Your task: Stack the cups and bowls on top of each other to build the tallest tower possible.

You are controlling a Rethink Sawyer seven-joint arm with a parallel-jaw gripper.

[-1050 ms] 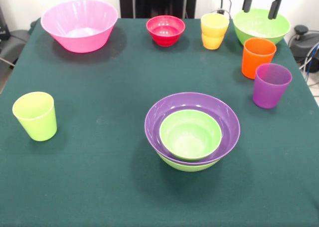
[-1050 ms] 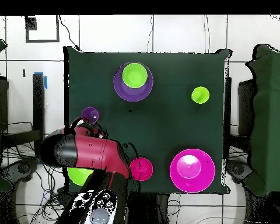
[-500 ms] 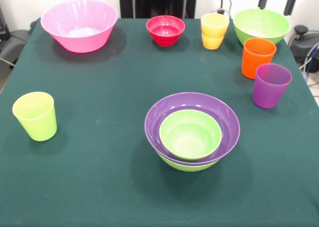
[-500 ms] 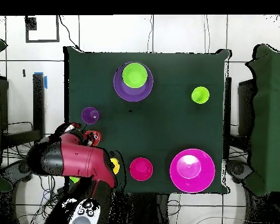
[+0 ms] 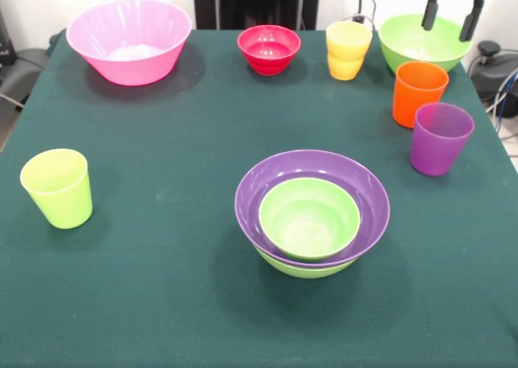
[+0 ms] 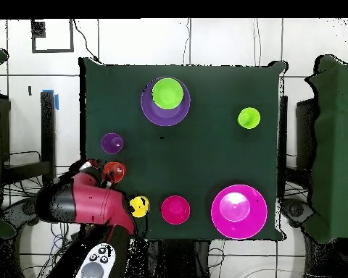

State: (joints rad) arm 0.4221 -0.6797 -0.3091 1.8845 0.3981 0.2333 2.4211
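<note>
My gripper [image 5: 447, 27] hangs open and empty over the far rim of a large lime green bowl [image 5: 421, 46] at the far right of the front view. A nested stack [image 5: 312, 214] stands mid-table: a lime green bowl underneath, a wide purple bowl, and a small lime green bowl inside. The pink bowl [image 5: 129, 43] sits alone at the far left, with the red bowl [image 5: 269, 49] and the yellow-orange cup [image 5: 348, 51] along the far edge. The orange cup [image 5: 418, 93] and the purple cup [image 5: 439, 138] stand on the right. A lime green cup [image 5: 57, 188] stands on the left.
In the overhead view the red arm [image 6: 83, 206] covers the large green bowl and the gripper. The orange cup [image 6: 114, 171] and yellow-orange cup [image 6: 139, 206] show just beside it. Cables and a black object lie off the table's right edge in the front view.
The gripper shifted rightward across the green bowl in the front view, then came down a little. In the overhead view the arm drew back, uncovering the orange and yellow-orange cups.
</note>
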